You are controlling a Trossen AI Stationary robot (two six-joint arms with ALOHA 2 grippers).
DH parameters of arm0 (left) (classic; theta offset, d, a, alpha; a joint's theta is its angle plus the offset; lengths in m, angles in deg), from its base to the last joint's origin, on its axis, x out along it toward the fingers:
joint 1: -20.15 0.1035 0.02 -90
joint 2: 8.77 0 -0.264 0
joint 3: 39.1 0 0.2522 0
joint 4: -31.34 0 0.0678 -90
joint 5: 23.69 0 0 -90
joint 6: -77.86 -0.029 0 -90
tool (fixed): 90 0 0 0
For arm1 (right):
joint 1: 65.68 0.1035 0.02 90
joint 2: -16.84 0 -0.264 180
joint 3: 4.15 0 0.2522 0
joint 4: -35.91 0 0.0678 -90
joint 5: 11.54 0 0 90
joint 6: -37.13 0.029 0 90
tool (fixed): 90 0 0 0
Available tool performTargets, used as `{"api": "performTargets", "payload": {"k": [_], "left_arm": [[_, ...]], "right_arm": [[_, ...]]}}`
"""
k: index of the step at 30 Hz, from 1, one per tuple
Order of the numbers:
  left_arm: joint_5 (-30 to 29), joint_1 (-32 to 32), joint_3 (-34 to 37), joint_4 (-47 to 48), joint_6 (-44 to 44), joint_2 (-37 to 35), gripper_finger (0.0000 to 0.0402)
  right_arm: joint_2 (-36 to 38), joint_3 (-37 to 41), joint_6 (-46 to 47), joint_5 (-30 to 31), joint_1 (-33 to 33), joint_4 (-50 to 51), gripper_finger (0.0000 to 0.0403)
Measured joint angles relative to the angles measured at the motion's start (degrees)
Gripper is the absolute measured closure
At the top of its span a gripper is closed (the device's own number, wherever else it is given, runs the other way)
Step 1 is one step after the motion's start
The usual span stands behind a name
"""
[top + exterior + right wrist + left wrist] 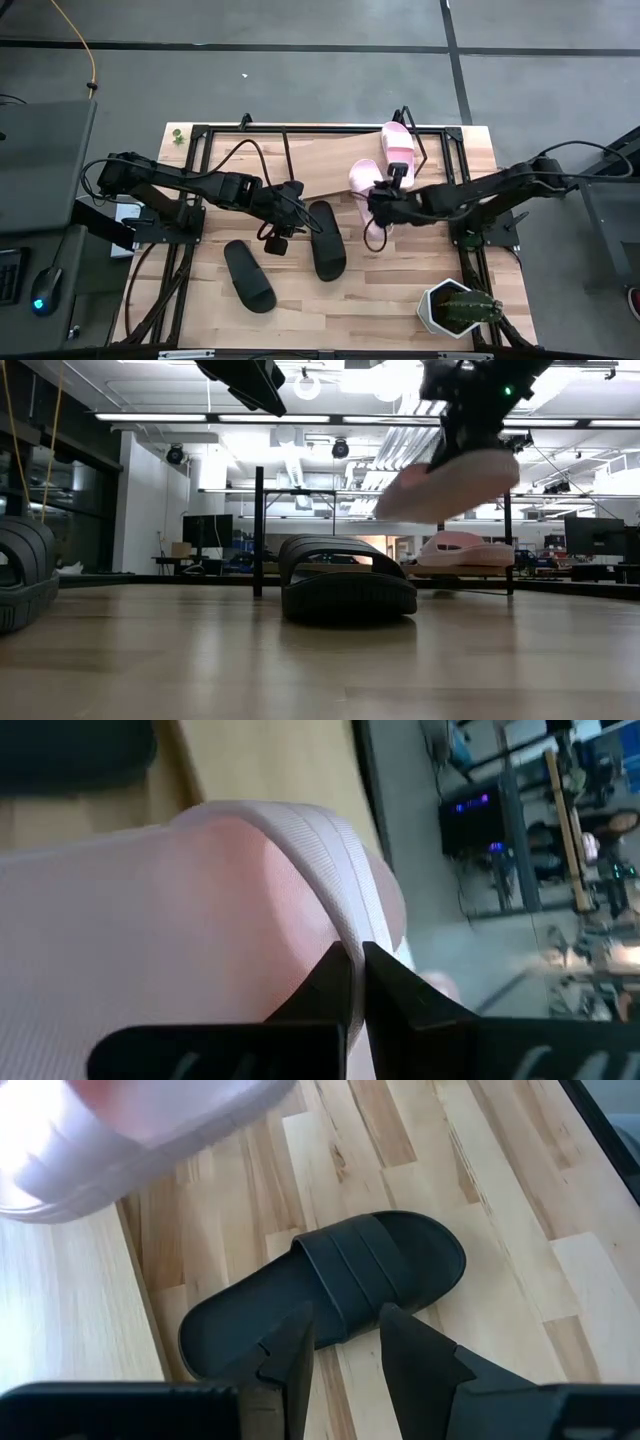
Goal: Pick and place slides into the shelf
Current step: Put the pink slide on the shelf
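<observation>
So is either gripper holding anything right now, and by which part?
The right gripper is shut on a pink slide, pinching its strap edge, lifted off the table. The left gripper holds nothing.

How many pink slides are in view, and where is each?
2. One pink slide lies on the shelf at its right end. The other pink slide hangs off the table, its strap pinched in the shut right gripper. None seems hidden.

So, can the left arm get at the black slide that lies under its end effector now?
Probably yes. The left end effector hovers open right above the nearer black slide, with nothing between them. The held pink slide hangs off to the side.
</observation>
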Motion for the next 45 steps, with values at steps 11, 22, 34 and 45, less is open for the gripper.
{"api": "performTargets", "payload": {"k": [11,22,34,45], "left_arm": [[0.0,0.0,0.0,0.0,-0.3,0.0,0.0300],[0.0,0.0,0.0,0.0,-0.7,0.0,0.0300],[0.0,0.0,0.0,0.0,-0.7,0.0,0.0300],[0.0,0.0,0.0,-0.7,-1.1,0.0,0.0300]], "right_arm": [[4.1,0.0,-11.0,-9.2,-9.0,-6.3,0.0403],[3.9,0.1,-19.3,-21.0,-20.0,-14.4,0.0403],[3.9,9.4,-25.3,-28.4,-30.4,-26.8,0.0403],[3.9,16.2,-27.8,-30.5,-34.5,-35.8,0.0403]]}}
